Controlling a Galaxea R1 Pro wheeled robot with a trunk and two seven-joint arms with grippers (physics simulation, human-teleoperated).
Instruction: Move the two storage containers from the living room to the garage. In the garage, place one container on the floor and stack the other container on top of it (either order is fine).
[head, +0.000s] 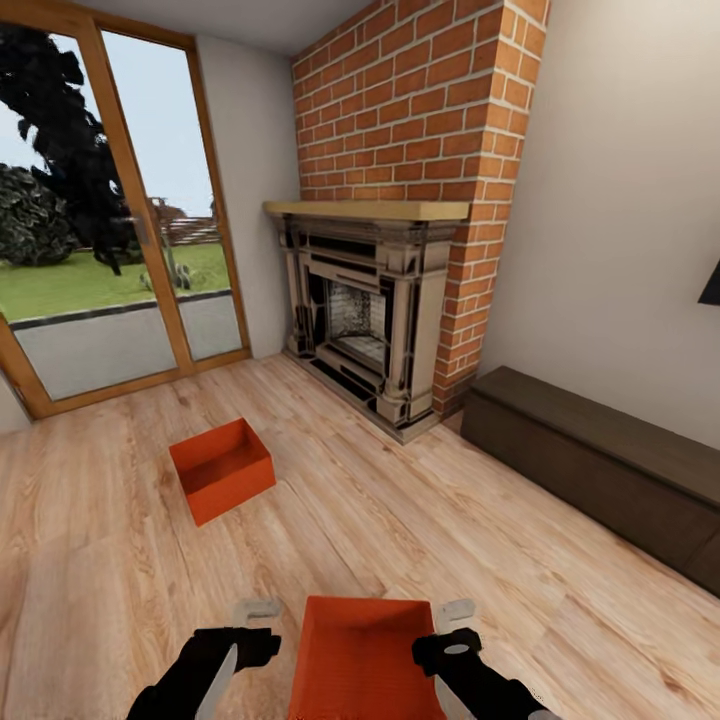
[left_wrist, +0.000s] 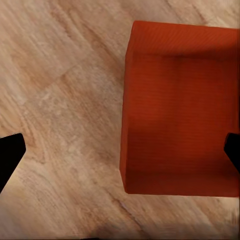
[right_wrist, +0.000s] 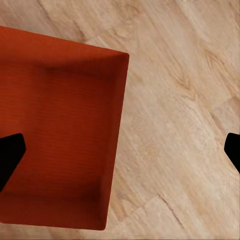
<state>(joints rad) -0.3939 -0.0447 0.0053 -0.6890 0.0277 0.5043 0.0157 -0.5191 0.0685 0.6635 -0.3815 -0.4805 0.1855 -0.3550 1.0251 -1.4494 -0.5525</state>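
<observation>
Two orange-red storage containers lie on the light wood floor of the living room. The far one (head: 222, 468) sits alone towards the glass door. The near one (head: 365, 655) lies just in front of me, between my arms. My left gripper (head: 255, 625) hangs open above its left wall; in the left wrist view the wall of this container (left_wrist: 180, 110) runs between the spread fingertips (left_wrist: 10, 155). My right gripper (head: 452, 625) is open above the right wall, and the container (right_wrist: 60, 125) fills half of the right wrist view. Neither gripper holds anything.
A red brick fireplace (head: 370, 320) stands ahead against the back wall. The wood-framed glass door (head: 110, 230) is at the left. A long dark low cabinet (head: 600, 460) runs along the right wall. Bare plank floor (head: 420, 520) lies between the containers and the fireplace.
</observation>
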